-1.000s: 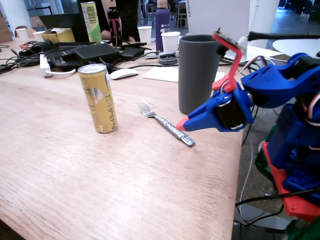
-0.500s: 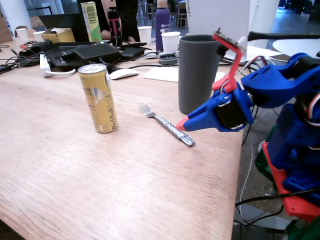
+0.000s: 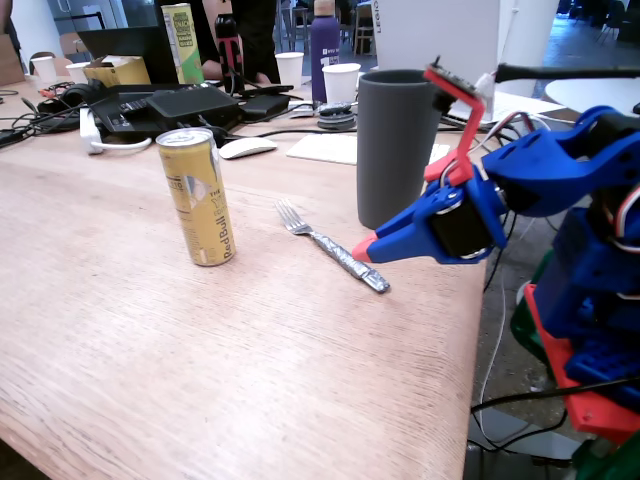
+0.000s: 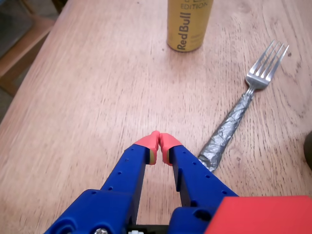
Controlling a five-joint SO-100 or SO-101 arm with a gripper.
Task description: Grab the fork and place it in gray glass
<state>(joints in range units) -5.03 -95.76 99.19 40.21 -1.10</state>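
Jaws are pinched together on nothing at the gripper (image 4: 159, 140), with the fork (image 4: 242, 109) lying flat on the table (image 4: 73, 122) at about 2 o'clock in the wrist view, so unless they're opened first it'll probably just get shoved toward the can (image 4: 189, 24) instead of lifted into the glass (image 3: 397, 145)

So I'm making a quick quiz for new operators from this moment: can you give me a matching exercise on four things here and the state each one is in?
Things:
1. fork
2. gray glass
3. gold can
4. gripper

States:
A. stands upright, left of the fork in the fixed view
B. jaws closed, tips together, holding nothing
C. lies flat on the table, handle wrapped in foil
D. stands upright behind the arm in the fixed view, nothing visible above its rim

Pairs: 1-C, 2-D, 3-A, 4-B
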